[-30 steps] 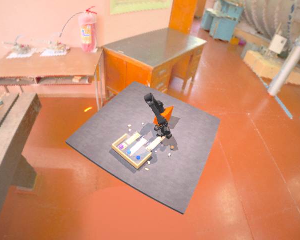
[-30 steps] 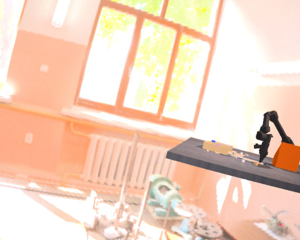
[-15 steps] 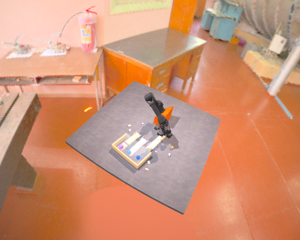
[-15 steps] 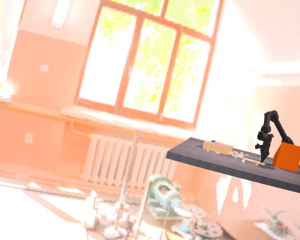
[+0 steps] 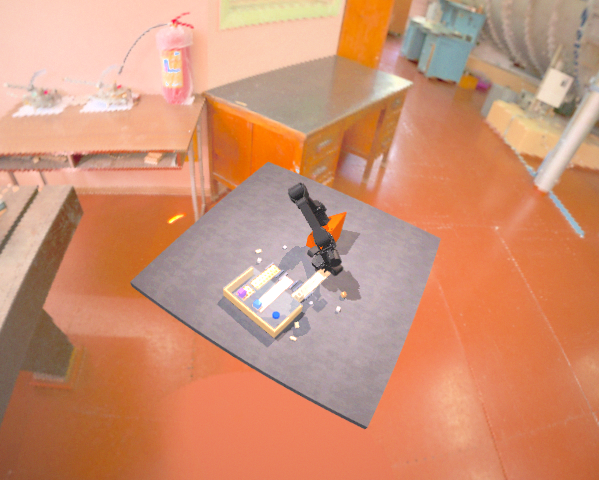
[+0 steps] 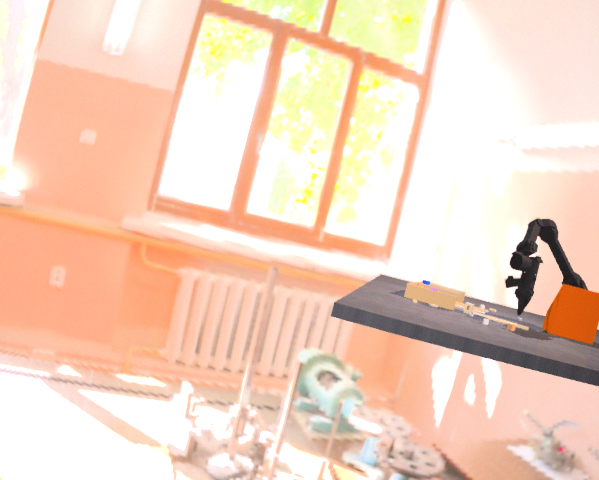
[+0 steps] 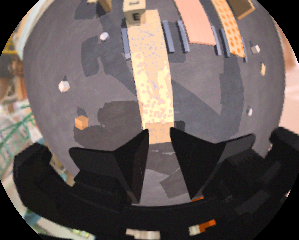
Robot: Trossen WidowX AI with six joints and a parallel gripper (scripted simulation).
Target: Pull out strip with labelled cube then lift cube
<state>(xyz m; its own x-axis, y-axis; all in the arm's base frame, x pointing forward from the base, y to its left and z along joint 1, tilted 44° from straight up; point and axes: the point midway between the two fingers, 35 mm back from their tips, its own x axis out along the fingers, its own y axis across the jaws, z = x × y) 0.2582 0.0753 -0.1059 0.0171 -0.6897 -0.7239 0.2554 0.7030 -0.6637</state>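
A long cream speckled strip (image 7: pixel 154 75) (image 5: pixel 313 284) (image 6: pixel 503 321) lies outside the box, with a plain tan band at its near end. A cream cube (image 7: pixel 131 10) (image 6: pixel 468 308) with dark lettering sits at its far end. A pink strip (image 7: pixel 196 22) (image 5: pixel 276 293) and an orange-patterned strip (image 7: pixel 226 25) (image 5: pixel 264 277) lie side by side, reaching into the box. My gripper (image 7: pixel 159 131) (image 6: pixel 519 314) is partly open and empty, with its fingertips over the near end of the cream strip. Whether the strips are whole inside the box cannot be told.
The open-fronted wooden box (image 5: pixel 247 313) (image 6: pixel 433 297) holds purple, light blue and dark blue pieces. Low grey rails (image 7: pixel 168 36) flank the strips. A small orange cube (image 7: pixel 81 122) (image 5: pixel 343 294) and several pale bits lie around. An orange block (image 6: pixel 576 315) stands by the arm's base.
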